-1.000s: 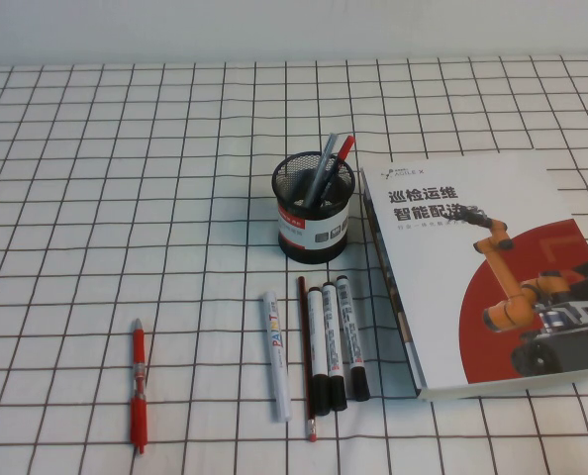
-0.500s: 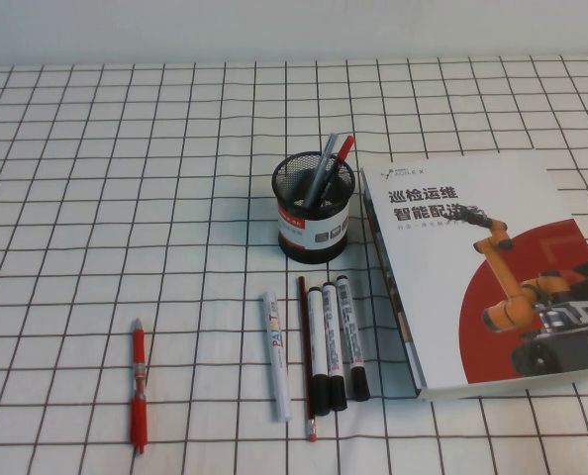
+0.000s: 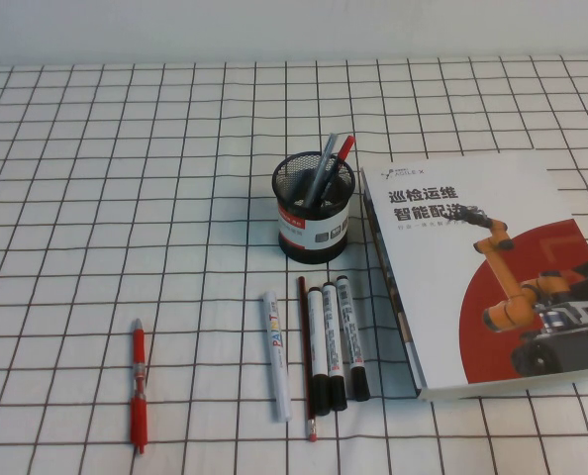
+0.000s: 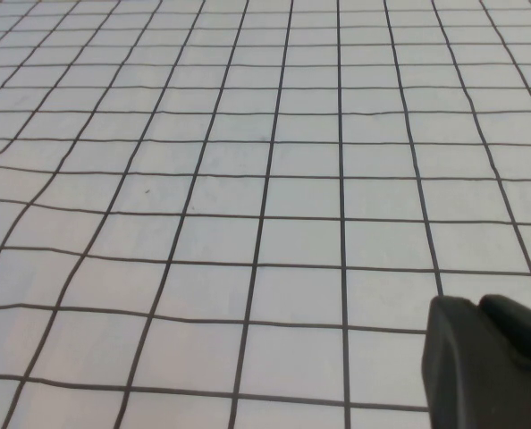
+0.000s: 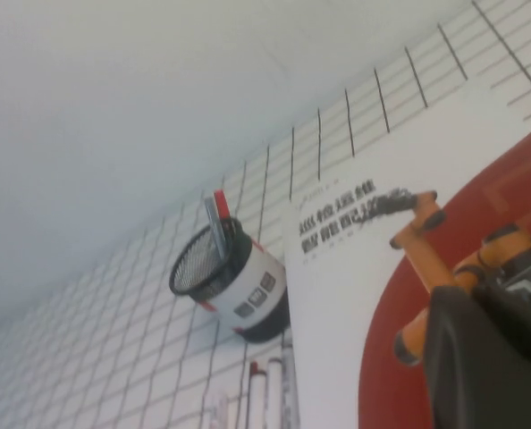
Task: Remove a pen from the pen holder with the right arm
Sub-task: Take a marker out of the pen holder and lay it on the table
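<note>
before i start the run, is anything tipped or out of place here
Nothing stands out. The black mesh pen holder stands upright with a grey pen and a red-capped pen inside. The right gripper, shut, faces the white and red box; the left gripper is over checked cloth.

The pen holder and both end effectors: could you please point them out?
pen holder [image 3: 314, 226]: high view, on its white label band.
right end effector [image 5: 476, 308]: right wrist view, where closed fingertips meet, seen against the book [image 5: 337, 286].
left end effector [image 4: 478, 313]: left wrist view, where closed fingertips meet, seen against checked cloth [image 4: 248, 179].
</note>
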Available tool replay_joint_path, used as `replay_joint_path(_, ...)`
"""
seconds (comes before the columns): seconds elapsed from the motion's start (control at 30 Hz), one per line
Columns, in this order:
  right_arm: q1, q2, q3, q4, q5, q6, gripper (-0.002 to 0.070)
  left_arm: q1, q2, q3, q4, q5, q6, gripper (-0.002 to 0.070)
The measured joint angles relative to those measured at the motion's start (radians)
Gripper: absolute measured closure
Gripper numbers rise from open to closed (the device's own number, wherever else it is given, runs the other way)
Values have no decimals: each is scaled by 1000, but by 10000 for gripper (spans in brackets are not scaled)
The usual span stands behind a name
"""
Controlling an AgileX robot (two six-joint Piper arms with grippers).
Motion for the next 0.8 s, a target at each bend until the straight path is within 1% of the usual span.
replay_joint_path(0.13, 0, 188, -125, -74, 108, -24, 692, 0, 0, 0, 0, 0, 0, 678)
replay_joint_path(0.3, 0, 426, -268, -100, 199, -142, 692, 0, 0, 0, 0, 0, 0, 678)
replay_joint_path(0.5, 4, 673, -401, -93, 222, -254, 692, 0, 0, 0, 0, 0, 0, 678)
replay_joint_path(0.57, 33, 749, -441, -93, 195, -269, 692, 0, 0, 0, 0, 0, 0, 678)
replay_joint_path(0.67, 122, 857, -506, -93, 125, -276, 692, 0, 0, 0, 0, 0, 0, 678)
replay_joint_path(0.8, 297, 1014, -595, -89, -27, -282, 692, 0, 0, 0, 0, 0, 0, 678)
